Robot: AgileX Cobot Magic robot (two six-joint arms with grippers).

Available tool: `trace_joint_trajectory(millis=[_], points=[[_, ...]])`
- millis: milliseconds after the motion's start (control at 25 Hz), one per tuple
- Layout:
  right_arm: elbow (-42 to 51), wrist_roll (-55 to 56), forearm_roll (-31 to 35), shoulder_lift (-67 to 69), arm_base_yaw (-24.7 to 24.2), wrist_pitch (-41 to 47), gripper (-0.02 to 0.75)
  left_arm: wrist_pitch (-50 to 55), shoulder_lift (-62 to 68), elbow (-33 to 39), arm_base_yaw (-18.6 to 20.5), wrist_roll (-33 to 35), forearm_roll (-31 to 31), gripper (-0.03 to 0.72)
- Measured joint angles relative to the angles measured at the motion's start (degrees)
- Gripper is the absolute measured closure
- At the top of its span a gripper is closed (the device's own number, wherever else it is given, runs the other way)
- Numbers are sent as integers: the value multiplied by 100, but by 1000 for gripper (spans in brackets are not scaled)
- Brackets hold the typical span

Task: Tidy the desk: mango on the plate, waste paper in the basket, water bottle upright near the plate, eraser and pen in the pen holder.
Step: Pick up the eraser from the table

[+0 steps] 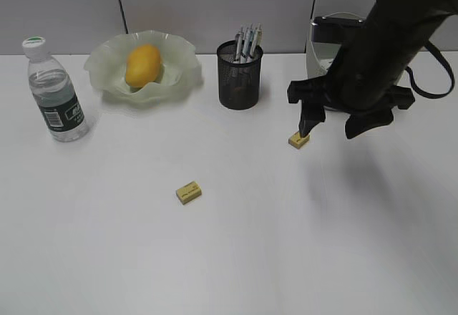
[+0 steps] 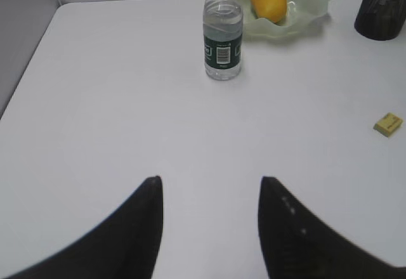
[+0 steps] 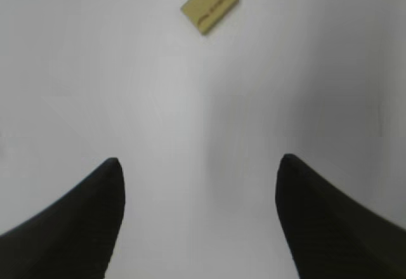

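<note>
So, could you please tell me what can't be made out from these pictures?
- Basket: exterior view, mostly hidden behind the right arm; its contents cannot be seen.
- Eraser by the right pincer: exterior view, a fingertip overlaps it; contact unclear.
- Pen holder: left wrist view, cut off by the frame's edge.
- Water bottle cap: left wrist view, cropped at the top.
- Label print: too small to read.

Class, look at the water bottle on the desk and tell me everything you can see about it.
The water bottle is small, of clear plastic, with a white cap edged in green and a dark green label that carries a barcode in the left wrist view. It holds clear water to about its shoulder. It stands upright on the white desk, capped, just left of the ruffled pale green plate without touching it. Nothing grips or leans on it; only the desk touches it.
</note>
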Motion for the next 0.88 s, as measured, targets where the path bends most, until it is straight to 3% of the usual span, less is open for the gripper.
trace_joint_trajectory(millis=[440, 880], points=[[-2178, 801, 97, 1583, -333, 905, 188, 0, 0, 0, 147, 0, 30, 314], [-2509, 1461, 292, 2558, -333, 1009, 190, 0, 0, 0, 147, 0, 25, 314]])
